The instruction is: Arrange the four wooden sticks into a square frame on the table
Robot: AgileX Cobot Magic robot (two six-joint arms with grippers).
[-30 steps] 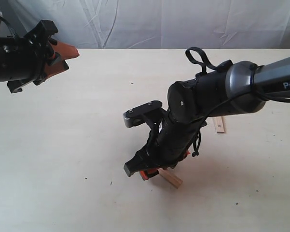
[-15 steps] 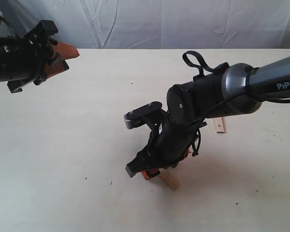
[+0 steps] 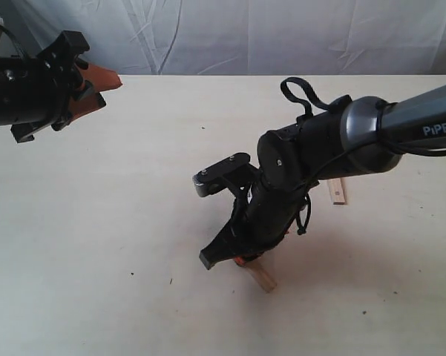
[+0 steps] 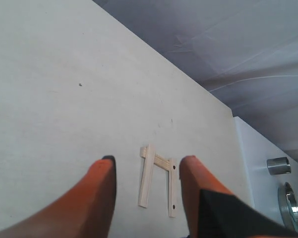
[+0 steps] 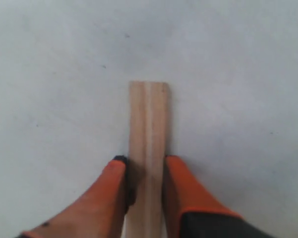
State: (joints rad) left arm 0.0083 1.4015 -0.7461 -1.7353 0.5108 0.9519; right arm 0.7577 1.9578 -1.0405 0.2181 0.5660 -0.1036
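While the right pincer (image 5: pixel 146 166) clamps the pale flat wooden stick (image 5: pixel 149 116) by its long edges, the stick jutting ahead of its orange fingertips (image 5: pixel 116 171) on or just over the cream table (image 5: pixel 238 74), it should probably lift the stick and hand it over to the left pincer.

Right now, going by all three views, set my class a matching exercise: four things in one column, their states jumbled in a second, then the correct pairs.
Column 1
1. left gripper
2. right gripper
3. three other sticks
4. backdrop cloth

Column 2
A. white, behind the table
B. shut on one stick
C. open, holding nothing
D. lying on the table as a three-sided frame

Pairs: 1-C, 2-B, 3-D, 4-A
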